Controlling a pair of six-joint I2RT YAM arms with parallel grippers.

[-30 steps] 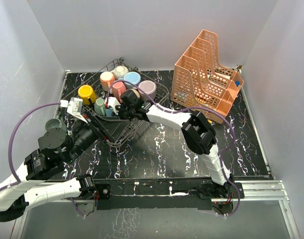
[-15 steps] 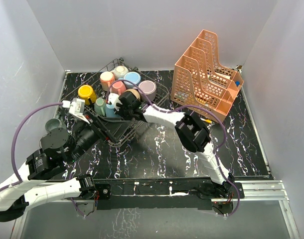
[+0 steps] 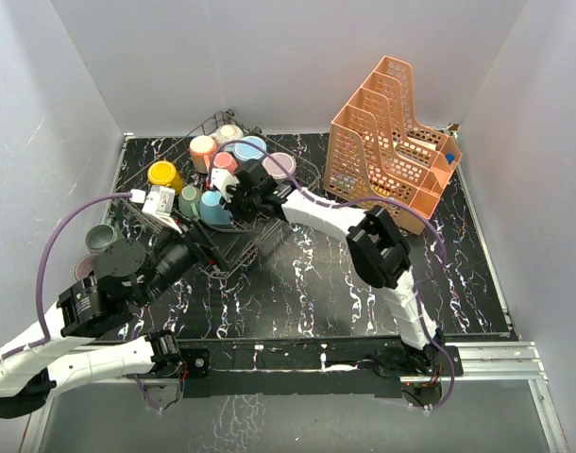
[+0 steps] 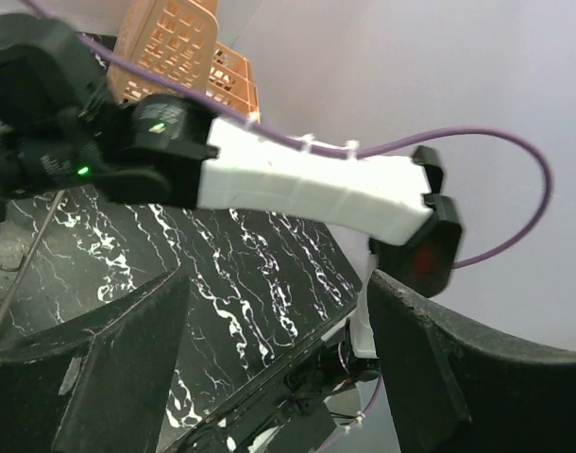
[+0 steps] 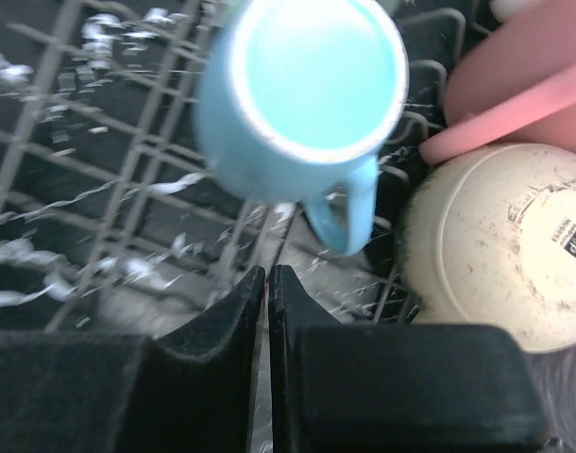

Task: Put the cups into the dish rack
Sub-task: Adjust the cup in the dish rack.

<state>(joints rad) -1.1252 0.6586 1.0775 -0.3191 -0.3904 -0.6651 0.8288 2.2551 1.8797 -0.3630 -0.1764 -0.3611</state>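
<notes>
**Right claw shut and empty above a light blue cup in the rack**

The only writing in view is a dark printed stamp on the upturned base of a cream cup (image 5: 496,245), seen in the right wrist view. Its larger letters look like "SAP", and the smaller print beside them is too fine to read.

The right claw (image 5: 267,283) has its two fingers pressed together with nothing between them. It hangs over the dish rack (image 3: 236,243), pointing down at a light blue cup (image 5: 302,94). That cup's handle points toward the fingertips, but the two are apart. A pink cup (image 5: 524,85) lies against the cream one, just to the side.

The left claw (image 4: 279,321) is spread wide and holds nothing. Its camera looks between the fingers across the black marbled tabletop (image 3: 307,283) at the right arm.

From above, the rack sits at the far left of the tabletop. Packed inside it are a yellow cup (image 3: 163,175), a peach cup (image 3: 203,148), a blue cup (image 3: 252,146), a lilac cup (image 3: 280,165) and a green cup (image 3: 188,198), among others. One grey-green cup (image 3: 99,236) stands outside the rack on the tabletop, by the left arm. An orange perforated file organizer (image 3: 392,142) stands at the far right, well apart from the rack.
</notes>
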